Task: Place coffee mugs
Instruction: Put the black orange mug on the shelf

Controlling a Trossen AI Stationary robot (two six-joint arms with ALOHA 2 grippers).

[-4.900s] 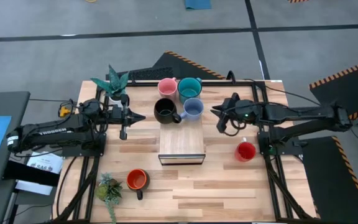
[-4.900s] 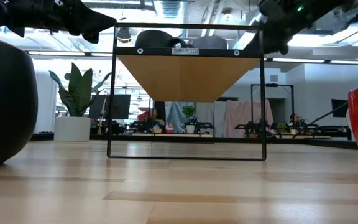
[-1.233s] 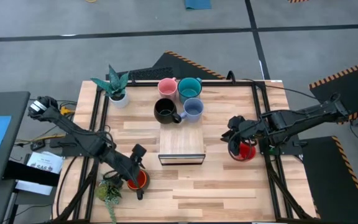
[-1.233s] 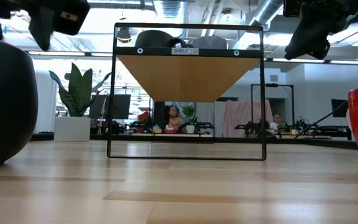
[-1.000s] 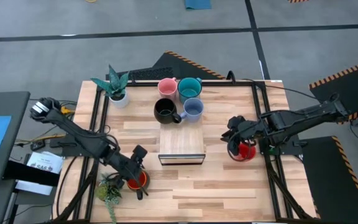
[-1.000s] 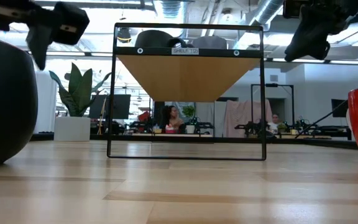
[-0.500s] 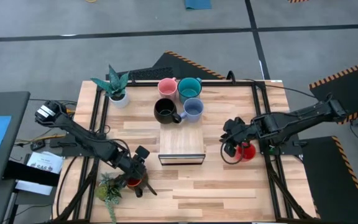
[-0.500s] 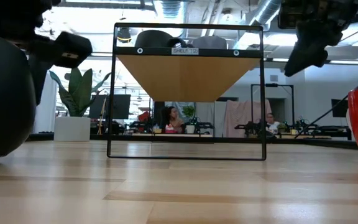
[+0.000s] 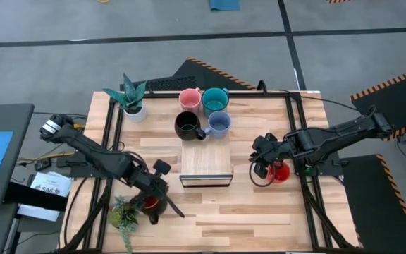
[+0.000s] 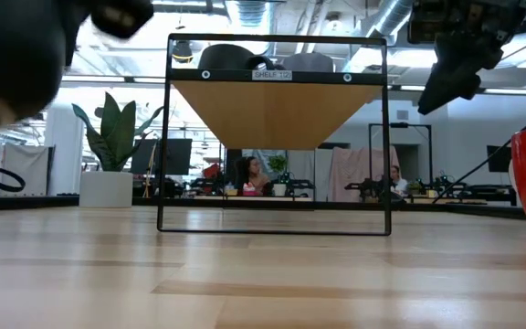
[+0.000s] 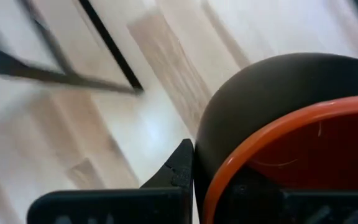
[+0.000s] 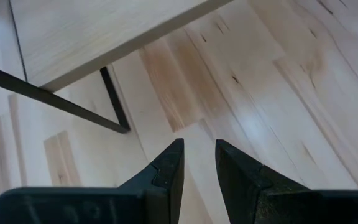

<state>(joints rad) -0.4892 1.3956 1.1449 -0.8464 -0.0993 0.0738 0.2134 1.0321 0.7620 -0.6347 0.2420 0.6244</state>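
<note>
The orange mug (image 9: 149,204), dark outside and orange inside (image 11: 303,155), hangs over the table's near left part with my left gripper (image 9: 154,199) shut on it. In the low view it shows as a dark blur (image 10: 12,50) high above the tabletop. The red mug (image 9: 281,171) stands on its base at the right. My right gripper (image 9: 259,164) hovers just left of it, open with nothing between its fingers (image 12: 169,163). Pink (image 9: 189,98), teal (image 9: 214,100), black (image 9: 187,125) and pale blue (image 9: 219,123) mugs stand together at the back. My left gripper holds the orange mug by its rim (image 11: 211,186). One finger (image 11: 180,167) is outside the wall and the other seems to reach inside. The fingers come steeply from above. The mug is lifted clear of the table.
A wooden shelf on a black frame (image 9: 206,164) stands mid-table between the arms. One potted plant (image 9: 131,99) stands at the far left, and a second (image 9: 124,215) is close beside the held mug. Bare wood lies along the near edge.
My left gripper has shut on the orange mug's rim and risen, lifting the mug clear of the table. In the low view the dark mug has gone from the tabletop to the picture's top left.
</note>
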